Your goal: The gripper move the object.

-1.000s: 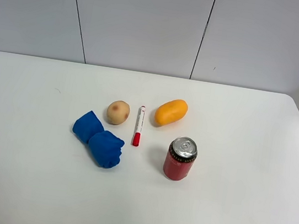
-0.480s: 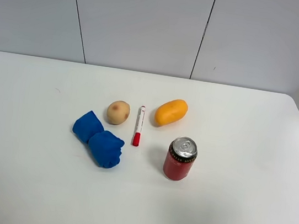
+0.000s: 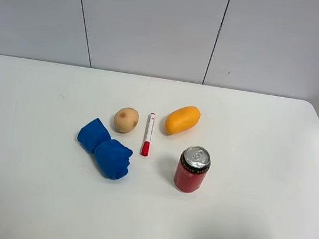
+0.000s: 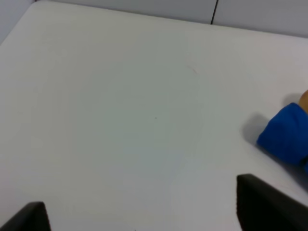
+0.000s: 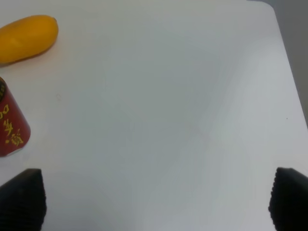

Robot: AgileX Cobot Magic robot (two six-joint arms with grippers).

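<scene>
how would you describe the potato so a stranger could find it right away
On the white table, a small cluster sits near the middle. The potato is at its back left, just left of the red-capped marker and behind the blue cloth. It is small, round and tan with a brownish spot, unlike the larger, smooth orange-yellow fruit.

A white table (image 3: 274, 147) is carrying a loose cluster of items near its middle. A red soda can (image 3: 192, 170) is standing upright toward the front, and an orange-yellow oval fruit (image 3: 182, 119) is lying behind it. A red-capped marker (image 3: 148, 134) is lying just left of the fruit. A crumpled blue cloth (image 3: 105, 148) is sitting left of the marker.
</scene>
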